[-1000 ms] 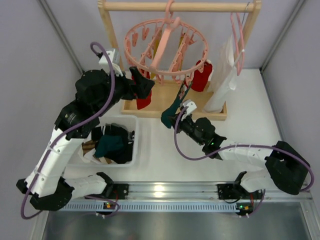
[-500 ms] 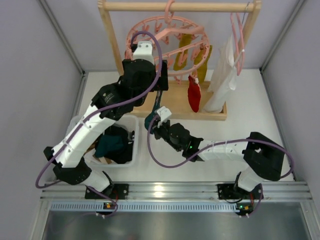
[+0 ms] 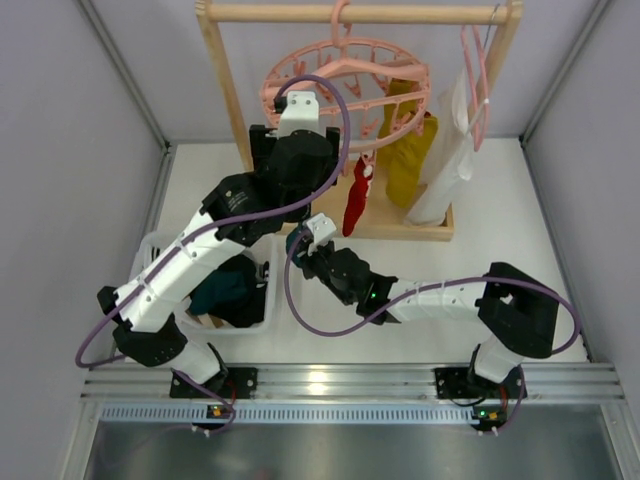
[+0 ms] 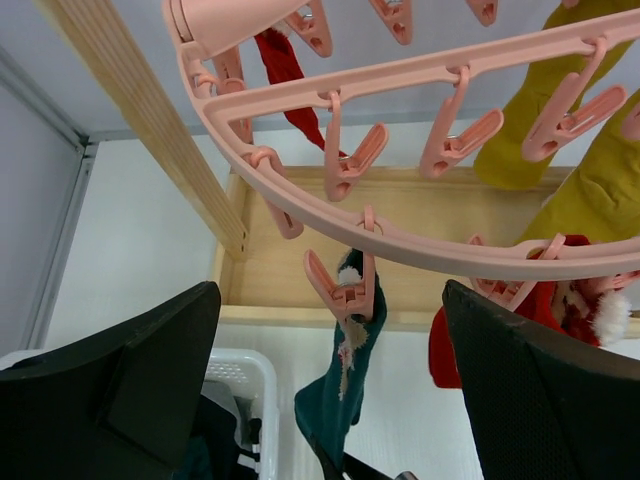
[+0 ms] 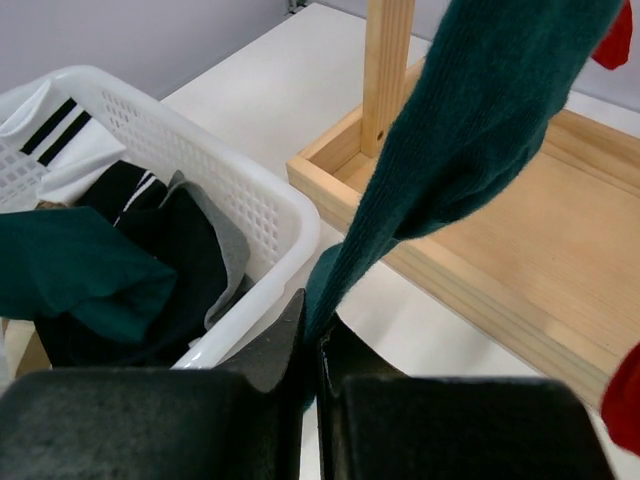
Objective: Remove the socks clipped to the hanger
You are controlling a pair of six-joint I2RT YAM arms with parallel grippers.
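Note:
The round pink hanger hangs from the wooden rack's top bar. In the left wrist view a dark teal sock hangs from a pink clip on the ring. My left gripper is open, with one finger on each side of that clip and sock. My right gripper is shut on the sock's lower end and holds it taut beside the basket. A red sock and mustard socks are still clipped on.
A white basket with dark clothes stands at the left, under my left arm. The rack's wooden base tray lies just behind the sock. A slim pink hanger with white cloth hangs at the right.
My left arm has turned under the ring. The ring has turned. My right gripper has moved left toward the basket, pulling the teal sock.

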